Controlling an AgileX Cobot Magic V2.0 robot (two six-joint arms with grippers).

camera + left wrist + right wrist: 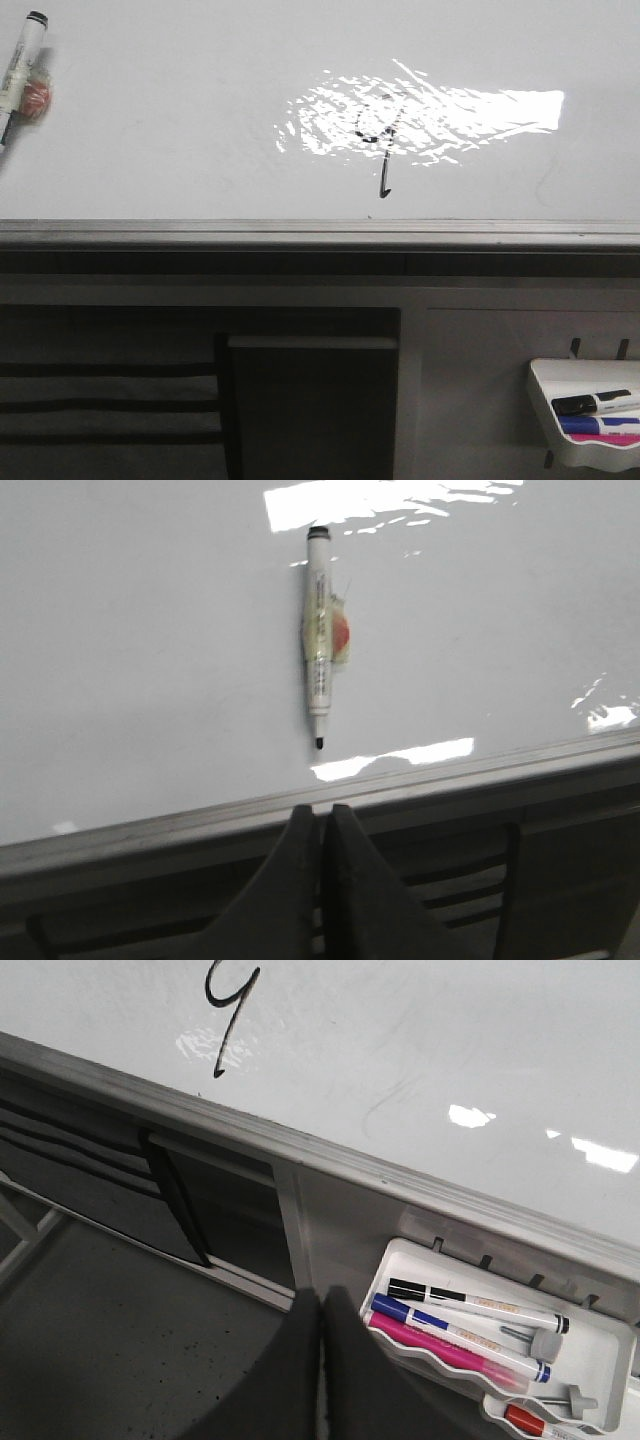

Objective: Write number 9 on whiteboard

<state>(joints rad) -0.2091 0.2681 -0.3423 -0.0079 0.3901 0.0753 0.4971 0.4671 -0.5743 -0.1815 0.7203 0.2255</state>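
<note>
The whiteboard (160, 120) fills the upper front view, with a bright glare patch and a grey bottom rail. The number 9 (381, 150) is drawn in thin black marker, its loop faint in the glare, its stem ending in a small hook. It also shows in the right wrist view (228, 1015). A white marker (20, 70) with a black cap sticks to the board at the far left; in the left wrist view the marker (319, 640) hangs tip down. My left gripper (320, 810) is shut and empty below the rail. My right gripper (320, 1295) is shut and empty beside the marker tray.
A small white marker tray (545, 385) hangs below the board at the lower right, holding black, blue and pink markers; the tray (400, 1260) also shows in the right wrist view. A dark cabinet panel (310, 410) sits under the rail. Neither gripper shows in the front view.
</note>
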